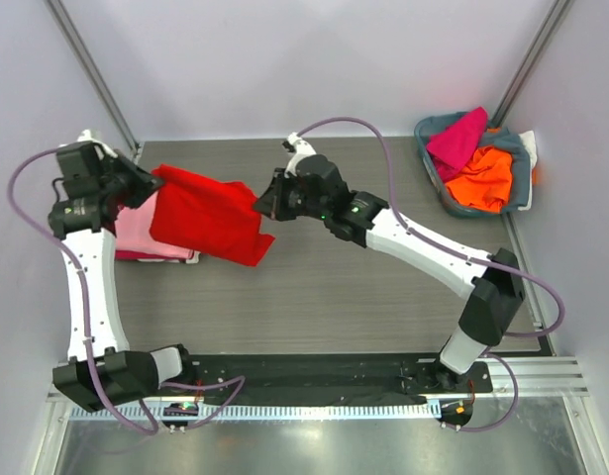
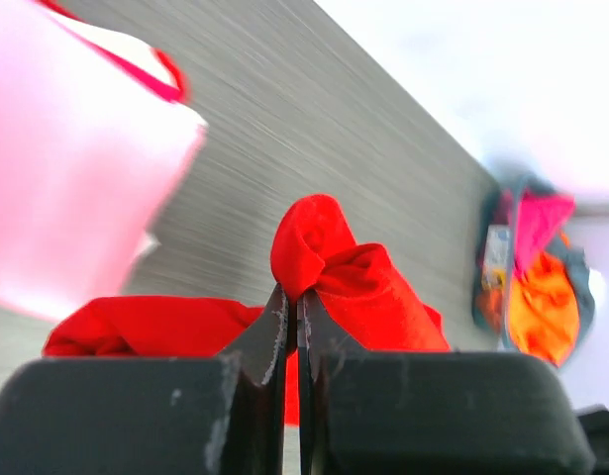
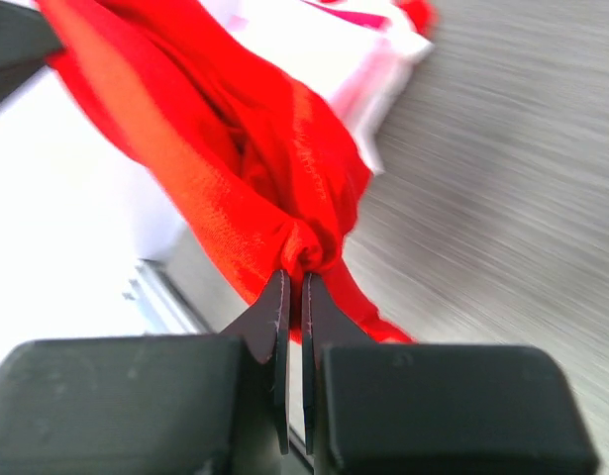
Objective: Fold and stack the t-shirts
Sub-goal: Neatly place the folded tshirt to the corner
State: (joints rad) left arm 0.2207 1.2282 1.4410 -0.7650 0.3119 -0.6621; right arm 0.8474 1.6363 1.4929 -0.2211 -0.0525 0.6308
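— Right, left jaws?
— Shut tight on a bunched corner of the red shirt [image 2: 329, 262], over at the far left of the tabletop [image 1: 334, 297].
— And right jaws?
— Likewise shut, pinching a small knot of the same red cloth at its opposite end, near the middle of the far half of the tabletop.
— Lying flat, then?
— No. Hangs stretched between the two grips, lifted off the tabletop, sagging along the near side, with one loose corner drooping lowest toward the right.
— Anything underneath?
— Folded pink shirt [image 1: 136, 237], flat on the tabletop at the left, partly hidden behind the red cloth from above. Shows a darker pink edge along its near side.
— Touching the red one?
— Cannot tell from any view.
— And elsewhere?
— Grey-blue basket [image 1: 523, 176] off the far right corner, well apart from both arms. Holds a magenta shirt [image 1: 458, 139] on top, an orange shirt [image 1: 482, 180] just beside it, and a bit of white shirt [image 1: 529, 143] spilling over the right rim.
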